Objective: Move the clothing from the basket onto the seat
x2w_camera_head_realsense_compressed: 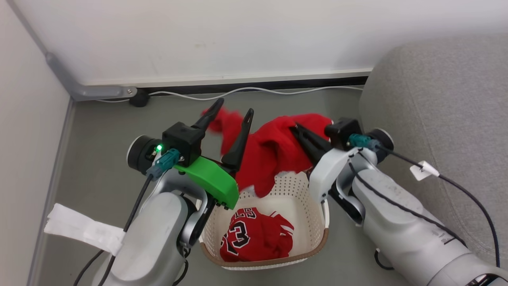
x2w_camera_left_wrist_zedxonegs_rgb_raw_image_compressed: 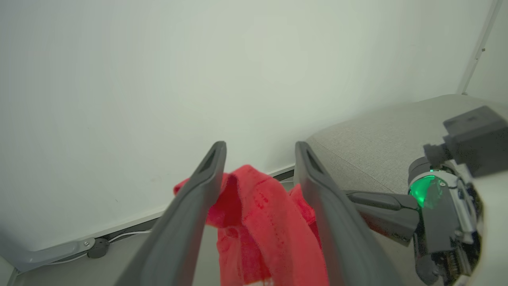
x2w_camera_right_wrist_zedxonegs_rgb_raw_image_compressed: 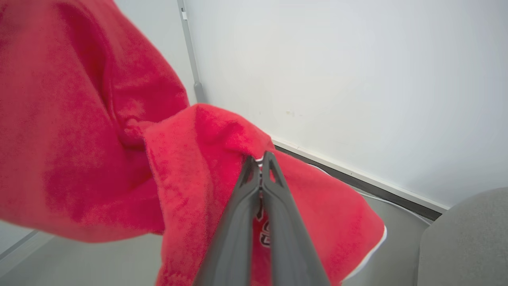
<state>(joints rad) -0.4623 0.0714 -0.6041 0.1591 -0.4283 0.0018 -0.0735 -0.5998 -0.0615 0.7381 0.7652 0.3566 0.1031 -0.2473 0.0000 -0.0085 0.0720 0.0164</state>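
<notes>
R gripper (x2w_camera_right_wrist_zedxonegs_rgb_raw_image_compressed: 260, 159) pinches edge of garment (x2w_camera_head_realsense_compressed: 274, 153) over basket (x2w_camera_head_realsense_compressed: 315, 247); L gripper (x2w_camera_head_realsense_compressed: 234, 108) spread.

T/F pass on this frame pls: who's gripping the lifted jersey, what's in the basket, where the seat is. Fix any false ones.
1. The right gripper has its jaws shut on the lifted red garment. True.
2. The left gripper is clamped on that garment too. False: its jaws stand open, one finger on either side of the hanging cloth.
3. The basket holds nothing. False: a red "23" garment lies on its floor.
4. The seat stands to the robot's right of the basket. True.
5. A white cable runs along the floor by the wall. True.
</notes>
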